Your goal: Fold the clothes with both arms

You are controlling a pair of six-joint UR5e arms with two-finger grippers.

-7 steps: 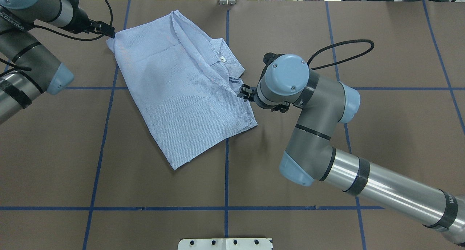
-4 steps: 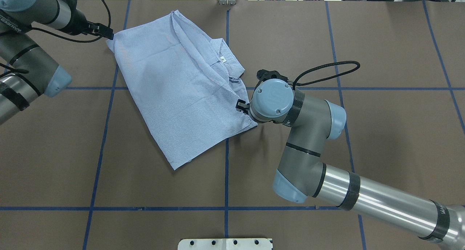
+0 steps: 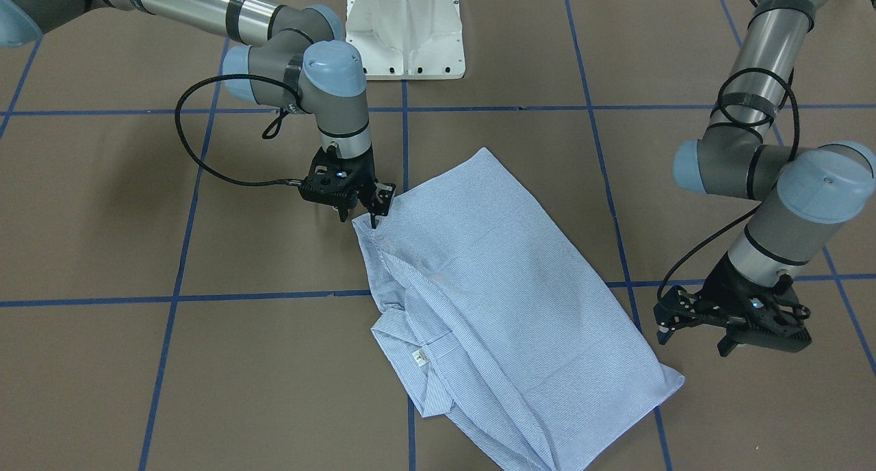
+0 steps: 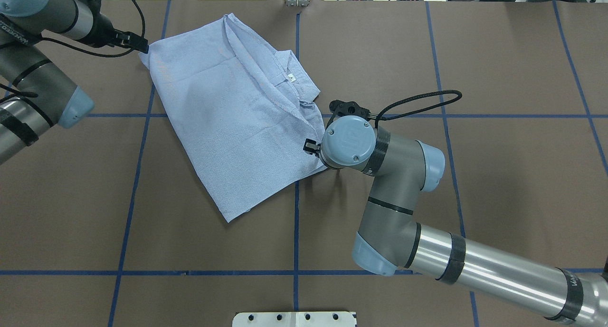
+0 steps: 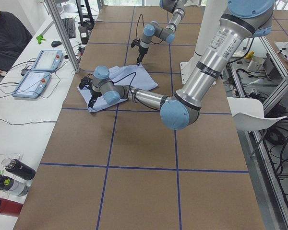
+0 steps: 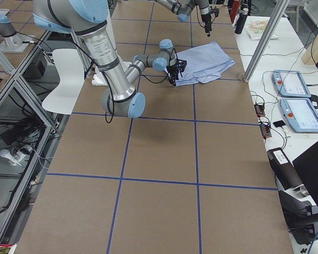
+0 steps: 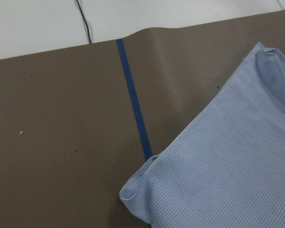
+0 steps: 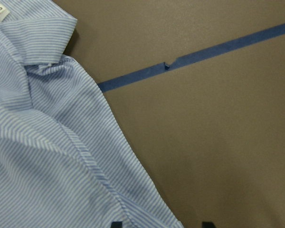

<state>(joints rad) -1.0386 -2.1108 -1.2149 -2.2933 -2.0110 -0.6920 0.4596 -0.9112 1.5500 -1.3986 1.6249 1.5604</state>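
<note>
Shirt (image 4: 237,113) lies folded; right end effector (image 3: 357,218) spread astride its corner, left end effector (image 3: 692,343) seemingly spread too.

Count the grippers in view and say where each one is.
2. The right gripper is low at the shirt's corner near the collar, jaws open across the edge. The left gripper hangs open beside the shirt's opposite corner. None appears hidden.

Open table (image 4: 190,246) around shirt (image 4: 237,118), pedestal (image 4: 294,319) seemingly well apart
</note>
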